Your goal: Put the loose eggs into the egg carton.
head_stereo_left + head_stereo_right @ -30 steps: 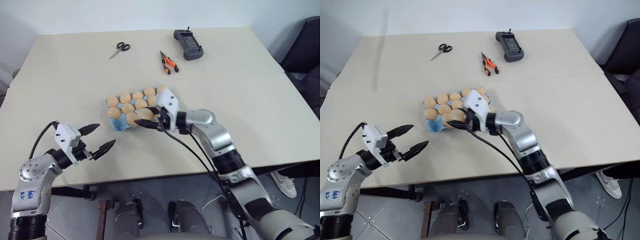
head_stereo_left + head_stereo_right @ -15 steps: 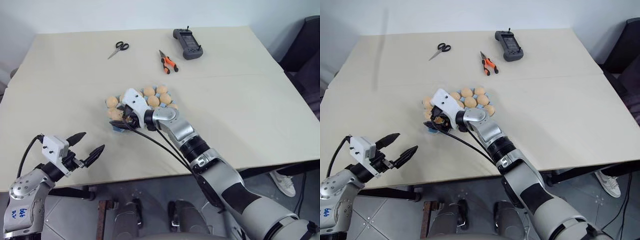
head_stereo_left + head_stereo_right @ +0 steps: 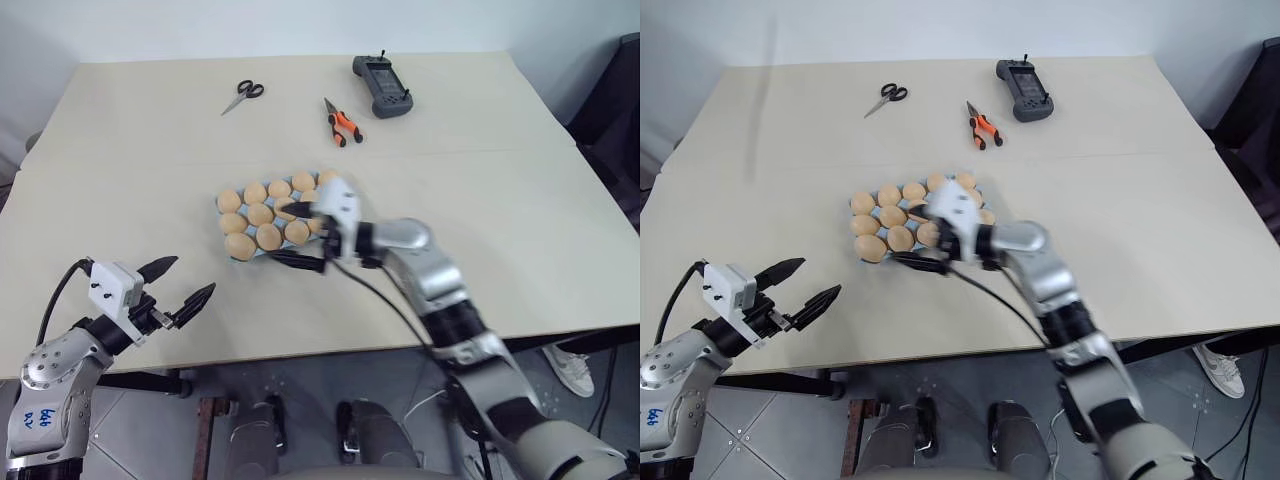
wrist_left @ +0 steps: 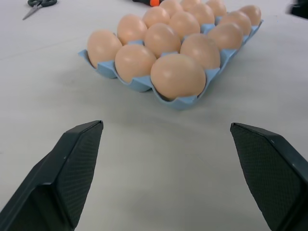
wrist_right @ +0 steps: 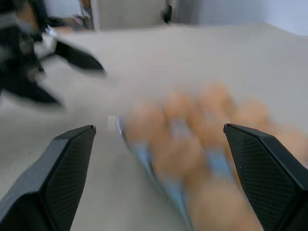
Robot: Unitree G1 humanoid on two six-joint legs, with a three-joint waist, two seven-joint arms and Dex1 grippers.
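Fifteen eggs (image 4: 178, 75) fill the egg carton (image 4: 185, 102), mid-surface (image 3: 520, 230). Right gripper (image 3: 297, 236) at the carton's near right edge, fingers spread, empty. Left gripper (image 3: 178, 286) near the front edge, open, well apart from the carton.

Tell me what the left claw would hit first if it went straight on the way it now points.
Probably the egg carton: the left claw stands open, aimed at its near corner egg. Bare table lies between.
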